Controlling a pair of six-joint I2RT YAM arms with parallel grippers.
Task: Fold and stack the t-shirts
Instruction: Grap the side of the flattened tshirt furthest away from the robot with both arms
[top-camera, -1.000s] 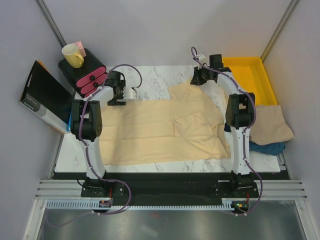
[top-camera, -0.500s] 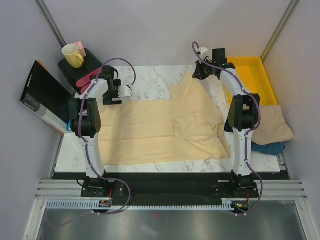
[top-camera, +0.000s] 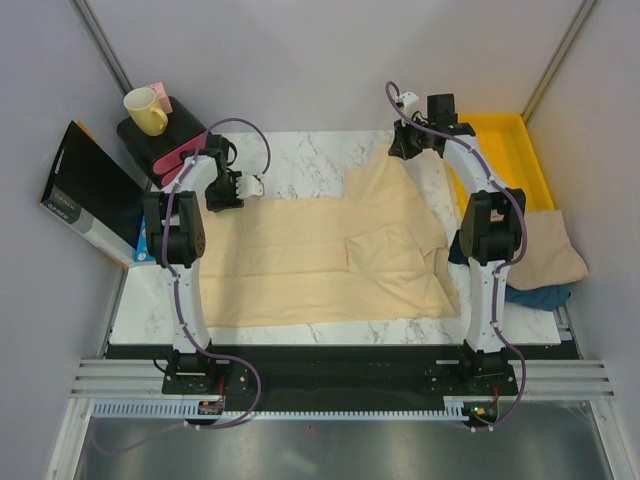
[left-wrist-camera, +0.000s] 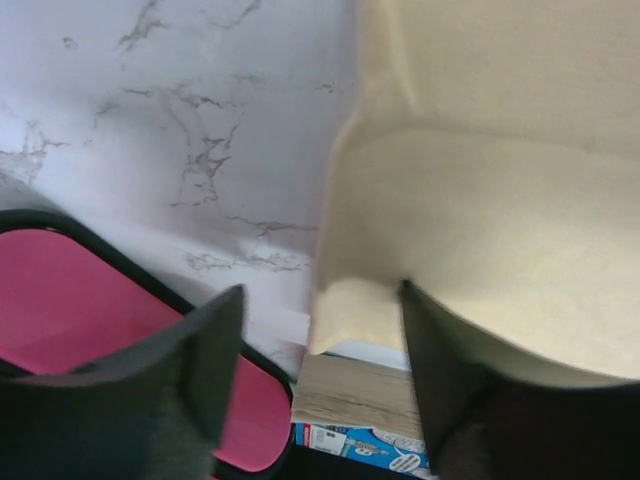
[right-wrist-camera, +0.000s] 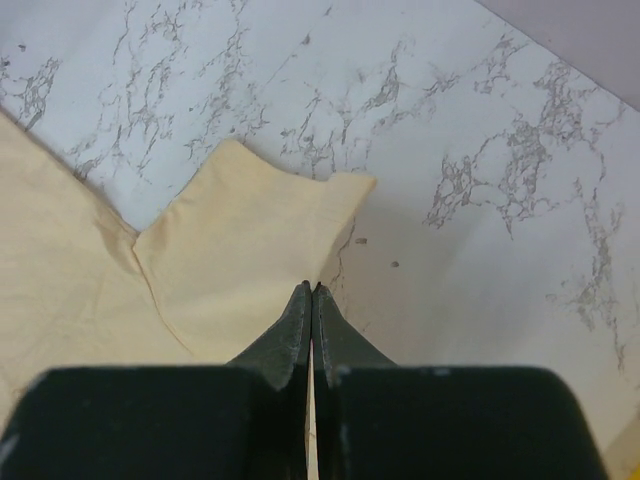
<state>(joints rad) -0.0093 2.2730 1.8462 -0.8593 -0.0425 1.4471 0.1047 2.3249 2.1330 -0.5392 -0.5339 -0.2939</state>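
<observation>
- Hem of the shirt runs across the lower middle of the overhead frame. The cloth covers most of the desk, and a loose flap is bunched right of centre.
- Risk: that flap gets folded in and sets a crease.
- Second shirt, already folded, lies at the right edge on a teal cloth.
- Left fingers, upper left, stand apart with the shirt's far-left corner between them, not yet pinched.
- Risk: they catch only the corner's tip, so it slips out under pull while the other side holds, skewing the fold.
- Right fingers, upper right of centre, are closed on the far-right sleeve edge.
- Pink case sits just beside the left fingers. An outward swing could strike it.
</observation>
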